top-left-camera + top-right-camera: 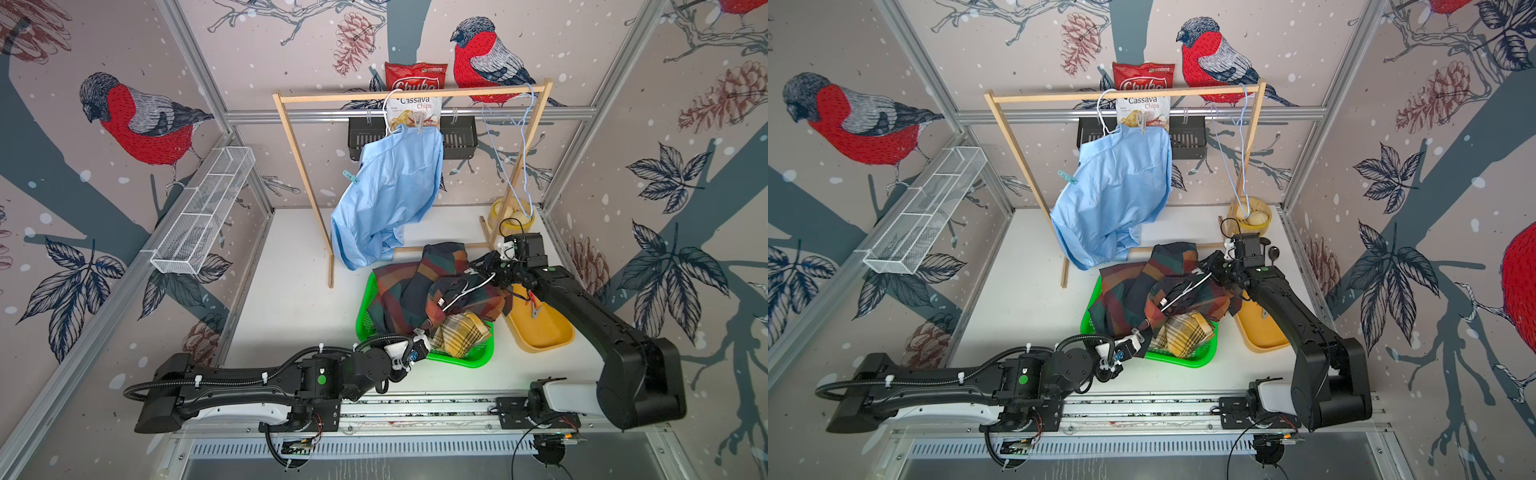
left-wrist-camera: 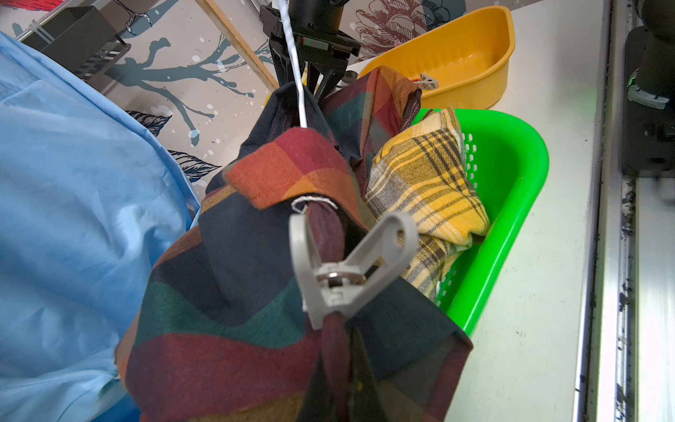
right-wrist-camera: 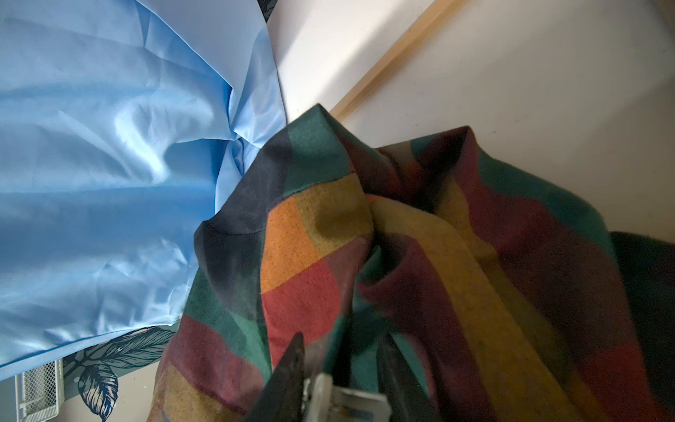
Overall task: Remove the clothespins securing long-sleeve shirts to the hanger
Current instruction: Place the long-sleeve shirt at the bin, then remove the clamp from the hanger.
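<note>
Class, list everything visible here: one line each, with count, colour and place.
light blue shirt: one, hanging on rack
dark plaid shirt: one, draped over basket
yellow plaid shirt: one, in basket
teal clothespin: one, on light blue shirt
grey clothespins: at least three; blue collar, dark plaid, tub
hangers: three; two white, one pale blue
rack: one, wooden, back
basket: one, green, centre
tub: one, yellow, beside basket
chip bag: one, red-white, behind rack
left end effector: one, black, gripping dark plaid shirt
right end effector: one, black, astride a pale clothespin
</note>
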Tool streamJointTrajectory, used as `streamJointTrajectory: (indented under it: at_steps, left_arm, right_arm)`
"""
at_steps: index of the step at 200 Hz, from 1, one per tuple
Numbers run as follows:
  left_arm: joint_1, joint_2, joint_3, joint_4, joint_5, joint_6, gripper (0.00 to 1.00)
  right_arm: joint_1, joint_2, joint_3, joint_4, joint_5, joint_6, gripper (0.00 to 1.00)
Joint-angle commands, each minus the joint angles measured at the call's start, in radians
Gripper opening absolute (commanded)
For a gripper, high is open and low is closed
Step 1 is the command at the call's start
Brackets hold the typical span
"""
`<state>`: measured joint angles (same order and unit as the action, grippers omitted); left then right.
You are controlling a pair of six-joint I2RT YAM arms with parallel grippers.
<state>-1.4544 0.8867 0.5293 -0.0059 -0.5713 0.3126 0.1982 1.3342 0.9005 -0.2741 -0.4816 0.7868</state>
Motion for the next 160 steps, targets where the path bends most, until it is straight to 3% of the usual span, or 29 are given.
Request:
streamJointTrajectory:
  at_steps: [1,106,160]
  left_arm:
    - [-0.004,0.007,0.000,0.010,0.022,-0.012,0.00]
    - [-0.005,0.024,0.001,0.010,-0.007,-0.033,0.00]
    - [0.003,0.003,-0.003,0.009,-0.012,-0.053,0.00]
  right_arm:
    - [0.000,0.000,0.005,0.010,-0.009,-0.003,0.30]
    - [-0.013,-0.044,-0.003,-0.018,0.034,-0.030,0.12]
    - [-0.167,-0.172,-0.009,-0.054,0.083,-0.030,0.09]
